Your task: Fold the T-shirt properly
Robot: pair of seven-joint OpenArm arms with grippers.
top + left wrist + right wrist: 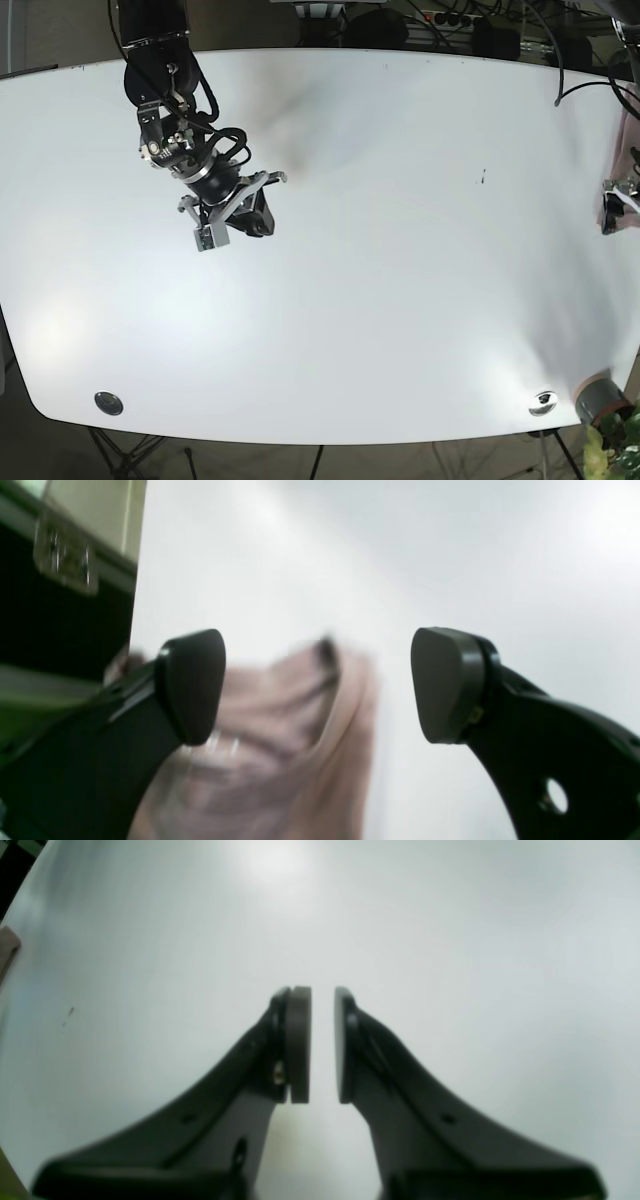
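Left wrist view: the left gripper [317, 685] has its black padded fingers [192, 685] spread wide, grasping nothing. Between and beyond them a crumpled pale pink fabric T-shirt [295, 740] lies blurred on the white glossy table [450, 555], nearer the finger at nine o'clock; contact cannot be judged.

Right wrist view: the right gripper [322, 1045] shows a narrow gap between its pads, nothing held, bare table beneath.

Base view: the right gripper [222, 218] hangs over the table at ten o'clock. The left arm [612, 208] and a sliver of pink cloth sit at the three o'clock edge.
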